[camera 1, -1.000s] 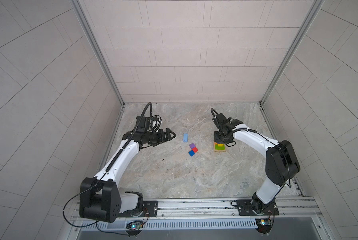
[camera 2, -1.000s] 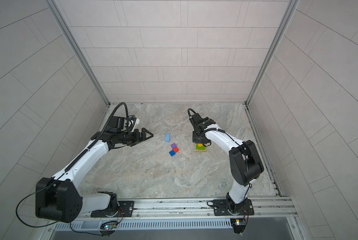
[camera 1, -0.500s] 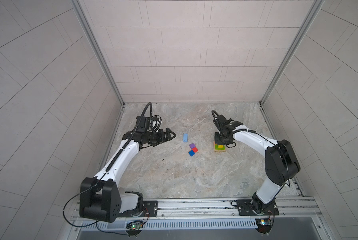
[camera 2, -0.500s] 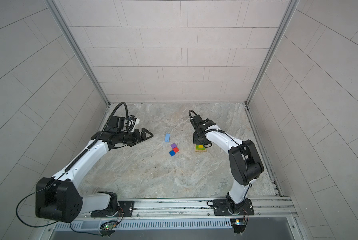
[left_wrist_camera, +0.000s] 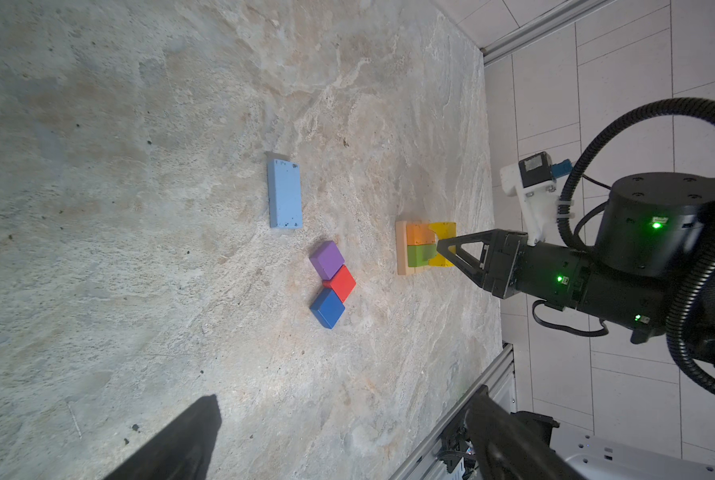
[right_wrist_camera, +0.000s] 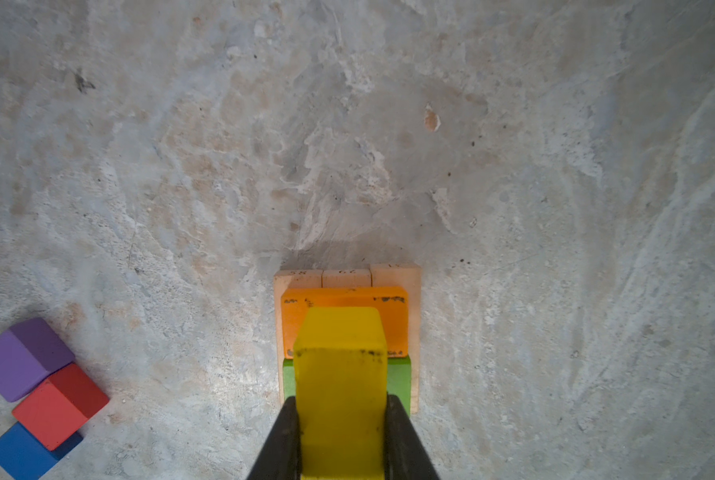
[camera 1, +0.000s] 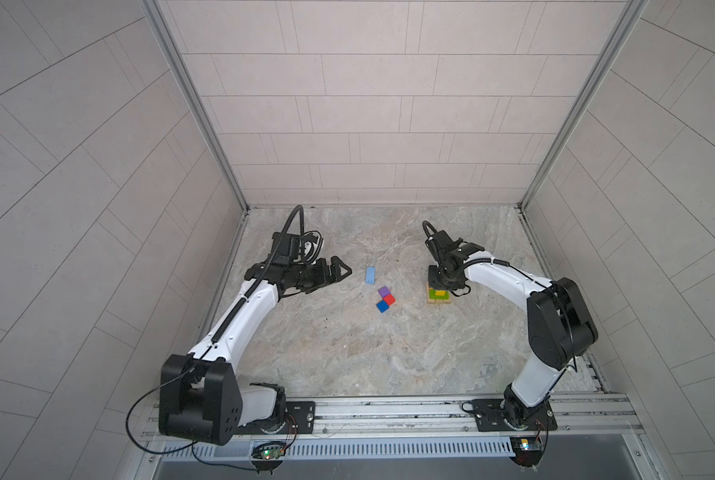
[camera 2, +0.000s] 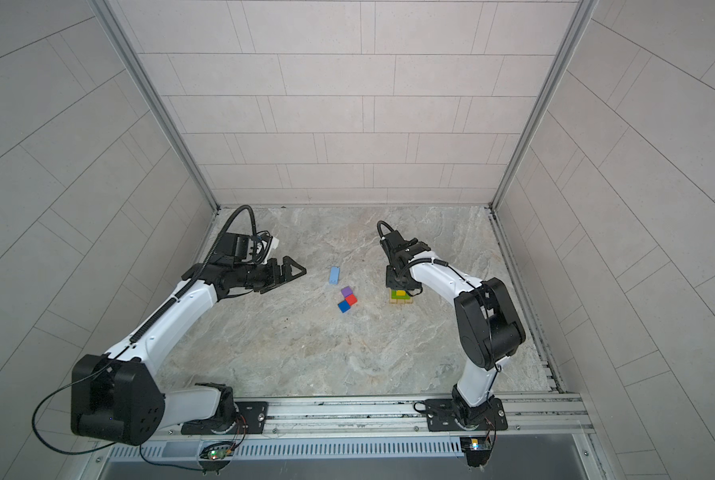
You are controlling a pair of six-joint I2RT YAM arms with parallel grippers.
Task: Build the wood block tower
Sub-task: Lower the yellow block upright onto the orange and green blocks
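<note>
The tower [camera 1: 438, 300] [camera 2: 401, 300] is a tan base [right_wrist_camera: 414, 282] with an orange oblong [right_wrist_camera: 395, 320] and a green oblong [right_wrist_camera: 399, 380] side by side on it. My right gripper [right_wrist_camera: 341, 399] [camera 1: 439, 284] points down over it, shut on a yellow oblong [right_wrist_camera: 341, 365] [left_wrist_camera: 445, 232] that lies across both. Whether the yellow block touches them I cannot tell. Left of the tower lie a light-blue oblong [camera 1: 371, 276] [left_wrist_camera: 285, 194] and purple [camera 1: 384, 291], red [camera 1: 389, 299] and blue [camera 1: 382, 306] cubes in a row touching. My left gripper [camera 1: 341, 269] [left_wrist_camera: 343, 407] hovers open and empty, left of the light-blue oblong.
The marble floor [camera 1: 347, 353] is boxed in by tiled walls at the back and both sides. A metal rail [camera 1: 389, 409] carrying both arm bases runs along the front edge.
My right gripper has come down slightly over the stack with the yellow oblong in it. The left arm and the loose blocks have not moved.
</note>
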